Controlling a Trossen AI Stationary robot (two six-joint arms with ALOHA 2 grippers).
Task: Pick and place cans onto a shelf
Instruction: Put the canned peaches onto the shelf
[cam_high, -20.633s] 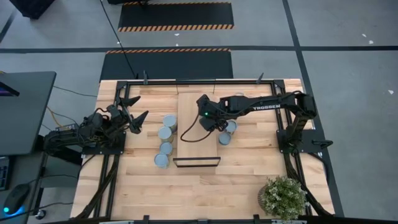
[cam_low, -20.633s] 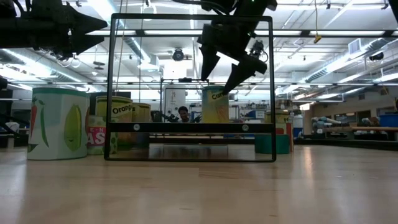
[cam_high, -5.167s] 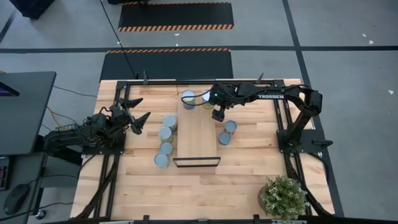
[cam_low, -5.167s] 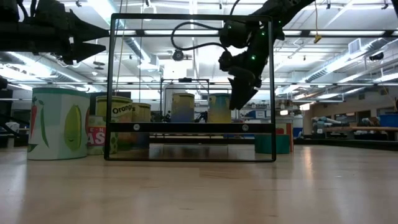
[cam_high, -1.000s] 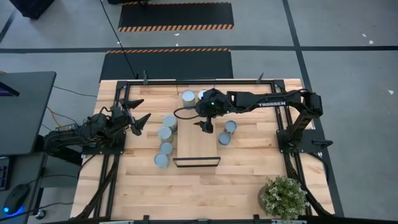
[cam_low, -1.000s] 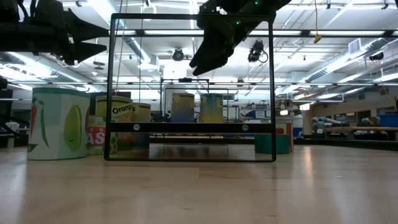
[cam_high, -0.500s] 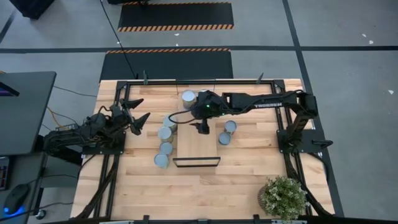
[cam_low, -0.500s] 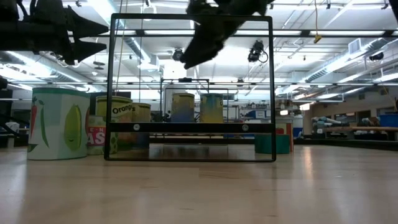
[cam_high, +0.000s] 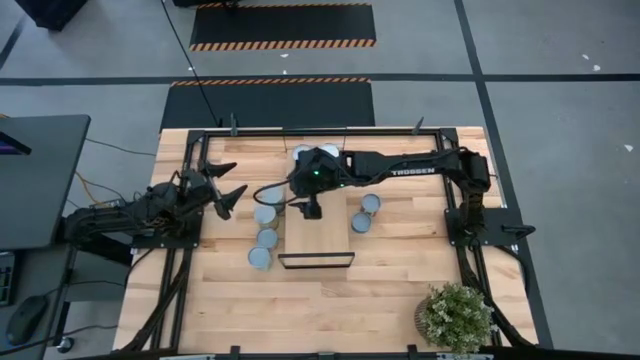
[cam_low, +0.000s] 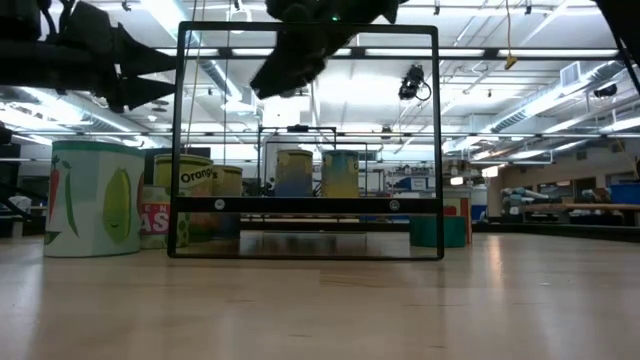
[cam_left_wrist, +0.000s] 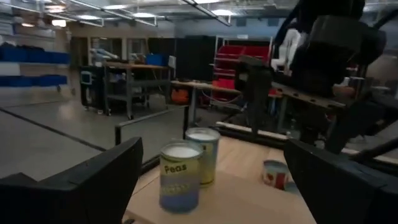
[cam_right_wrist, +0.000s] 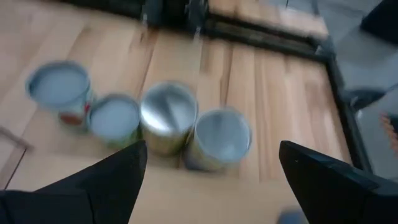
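The light-wood shelf (cam_high: 318, 228) lies in the middle of the table, its black lip (cam_high: 316, 260) at the near end. Two cans (cam_low: 294, 172) (cam_low: 340, 172) stand on its far end; they also show in the left wrist view (cam_left_wrist: 181, 175). Several cans (cam_high: 266, 238) stand in a row on the table left of the shelf, and two cans (cam_high: 366, 212) stand right of it. My right gripper (cam_high: 308, 207) hangs open and empty above the shelf's left edge; its wrist view looks down on the left row (cam_right_wrist: 168, 119). My left gripper (cam_high: 225, 186) waits open at the table's left.
A black metal frame (cam_high: 320, 131) runs along the table's far edge. A potted plant (cam_high: 456, 316) stands at the near right corner. The table's near half (cam_high: 300, 305) is bare wood. A dark desk (cam_high: 35, 175) stands beyond the table's left edge.
My right gripper has gone toward the table's left edge, from over the shelf's middle to over its left edge, nearer the row of cans there, staying open and empty. No can has moved.
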